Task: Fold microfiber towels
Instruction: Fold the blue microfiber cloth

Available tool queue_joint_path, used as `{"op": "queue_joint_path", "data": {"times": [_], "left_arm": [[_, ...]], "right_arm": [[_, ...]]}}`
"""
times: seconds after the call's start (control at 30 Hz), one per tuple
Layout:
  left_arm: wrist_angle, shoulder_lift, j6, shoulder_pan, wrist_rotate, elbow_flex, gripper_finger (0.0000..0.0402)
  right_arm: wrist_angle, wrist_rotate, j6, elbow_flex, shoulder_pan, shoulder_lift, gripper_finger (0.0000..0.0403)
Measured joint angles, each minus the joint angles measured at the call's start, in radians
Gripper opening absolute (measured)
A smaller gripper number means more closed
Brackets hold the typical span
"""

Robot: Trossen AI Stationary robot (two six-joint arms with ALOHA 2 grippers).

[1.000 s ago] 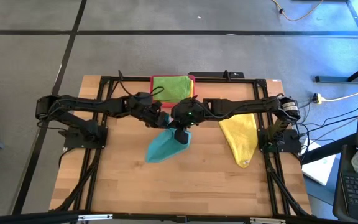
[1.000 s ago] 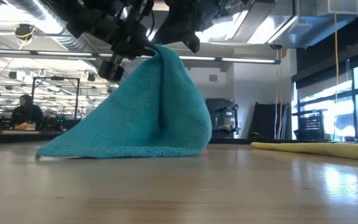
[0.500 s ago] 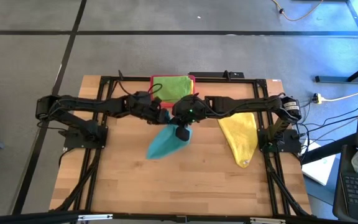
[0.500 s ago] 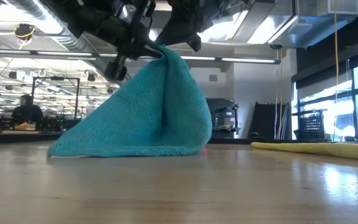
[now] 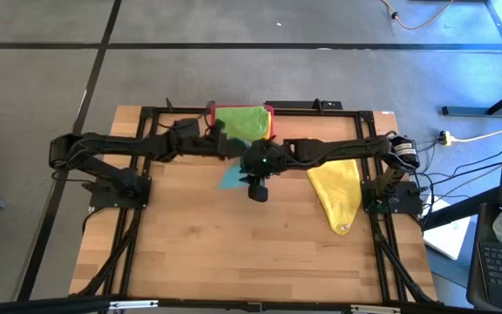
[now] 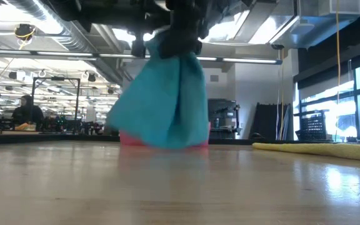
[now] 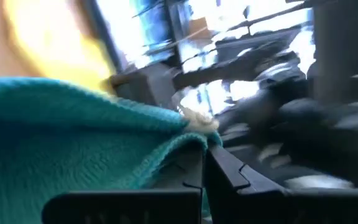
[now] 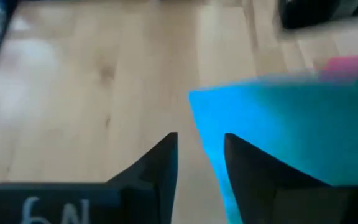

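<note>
Writing shows in one place only — pale characters on the housing below the right gripper's own fingers in the right wrist view, too partial to read.

From above, the wooden table carries a pink tray at its far edge with a bright green towel lying on it. A yellow towel lies flat under the right arm, well apart from the tray. The teal towel shows only as a small patch between the two arms, most of it hidden under them. The left gripper reaches toward the tray's near edge; the right gripper points down at the table just beside the teal patch.

Level with the tabletop, the teal towel hangs in a bunch from the dark arm parts overhead, its lower edge at the tray's pink rim, and it blocks most of the tray. The yellow towel is a thin strip at the right. A person sits far back in the room.

On the left wrist, the left gripper is clamped tight on a hemmed edge of the teal towel, with a small white tag at the pinch.

On the right wrist, the right gripper stands part open with nothing between its fingers; the teal towel — a blurred sheet — passes just beside one finger above bare wood.
</note>
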Motion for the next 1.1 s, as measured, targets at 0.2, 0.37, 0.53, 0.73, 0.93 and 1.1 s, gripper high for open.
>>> {"op": "queue_joint_path", "data": {"times": [0.2, 0.37, 0.53, 0.73, 0.93, 1.1], "left_arm": [[-0.003, -0.011, 0.004, 0.021, 0.025, -0.002, 0.0000], [-0.004, -0.013, 0.011, 0.021, 0.026, -0.002, 0.0000], [-0.005, -0.012, 0.037, 0.021, 0.028, -0.002, 0.0000], [-0.007, -0.012, 0.040, 0.031, 0.028, -0.002, 0.0000], [-0.007, -0.012, 0.044, 0.032, 0.011, -0.002, 0.0000], [-0.007, -0.011, 0.050, 0.032, 0.010, -0.002, 0.0000]], "right_arm": [[-0.012, 0.012, 0.000, -0.001, 0.002, -0.007, 0.0137], [-0.050, 0.017, 0.000, 0.000, 0.002, -0.044, 0.0120], [-0.123, 0.022, -0.005, 0.000, 0.001, -0.121, 0.0103], [-0.214, -0.017, -0.001, 0.000, 0.002, -0.233, 0.0102], [-0.329, 0.161, -0.027, -0.011, 0.024, -0.327, 0.0103], [-0.183, 0.194, -0.101, -0.083, -0.023, -0.312, 0.0104]]}}
